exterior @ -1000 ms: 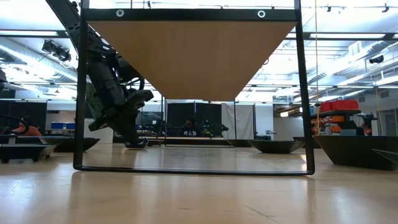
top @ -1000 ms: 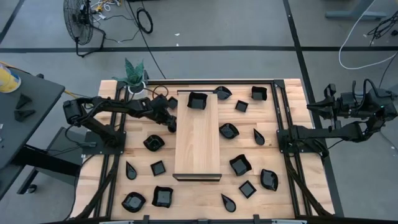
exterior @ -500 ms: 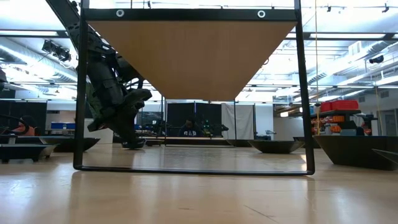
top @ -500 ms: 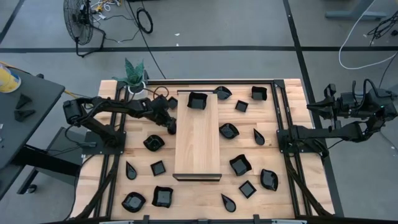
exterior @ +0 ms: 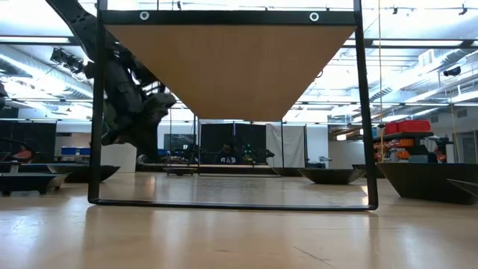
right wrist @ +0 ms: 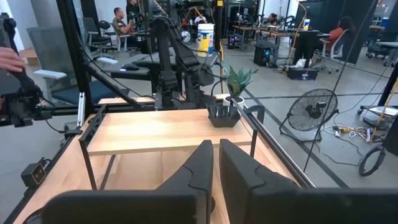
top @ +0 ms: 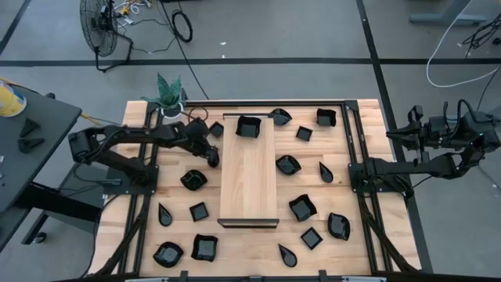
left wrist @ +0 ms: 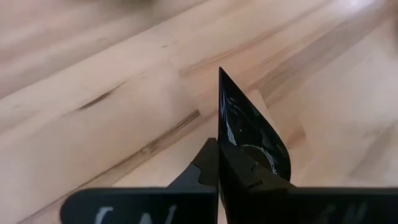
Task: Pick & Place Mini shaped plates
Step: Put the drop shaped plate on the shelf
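Right now a teardrop plate (left wrist: 249, 134) is sitting pinched between the left gripper (top: 211, 157) fingers (left wrist: 208, 165), w/ its pointed tip sticking out past them, clear above the counter (left wrist: 93, 130); fingers are closing tight on its rim. From the high view that gripper is hovering just beside the left edge of the long wooden board (top: 249, 172), near its far end, above bare wood. On the board's far end a square wavy dish (top: 248, 126) is resting. Other mini shaped plates are lying scattered on the counter both sides of the board, e.g. a wavy bowl (top: 193, 179) near the left gripper & a leaf dish (top: 287, 164) just right of the board. Potted plant (top: 170, 94) is standing at the far left corner. Right gripper (right wrist: 214, 163) is waiting off the counter's right edge, fingers pressed together, nothing btw them.
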Available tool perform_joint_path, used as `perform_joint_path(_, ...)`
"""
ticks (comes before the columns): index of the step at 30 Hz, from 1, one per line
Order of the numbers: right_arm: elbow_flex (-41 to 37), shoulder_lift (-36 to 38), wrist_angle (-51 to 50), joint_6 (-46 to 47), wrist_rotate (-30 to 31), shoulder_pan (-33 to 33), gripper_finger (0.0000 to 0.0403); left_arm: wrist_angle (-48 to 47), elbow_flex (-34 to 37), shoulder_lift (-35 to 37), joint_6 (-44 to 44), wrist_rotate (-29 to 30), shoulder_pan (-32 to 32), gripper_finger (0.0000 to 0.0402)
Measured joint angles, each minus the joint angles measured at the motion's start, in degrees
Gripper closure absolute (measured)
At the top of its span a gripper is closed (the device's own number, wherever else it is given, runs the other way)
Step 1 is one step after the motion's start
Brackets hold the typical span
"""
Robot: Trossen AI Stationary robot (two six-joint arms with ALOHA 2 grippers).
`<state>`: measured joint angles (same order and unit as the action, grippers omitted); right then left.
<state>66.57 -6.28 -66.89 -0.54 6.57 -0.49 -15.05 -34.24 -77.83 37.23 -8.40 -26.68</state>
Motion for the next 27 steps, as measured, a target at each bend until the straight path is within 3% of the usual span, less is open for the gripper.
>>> perform_joint_path(11,0.0,0.0,0.0,0.0,0.0,0.0,0.0369,-12.5,-5.1,9.0,-4.6,4.1,-0.5,0.0401)
perform_joint_path(20,0.0,0.0,0.0,0.0,0.0,0.0,0.0369,-22.6,-17.3,11.3,-14.3,5.0,-1.5,0.0401)
perform_joint_path(27,0.0,0.0,0.0,0.0,0.0,0.0,0.0369,-24.3,-27.6,11.2,-22.9,3.4,-0.4,0.0401)
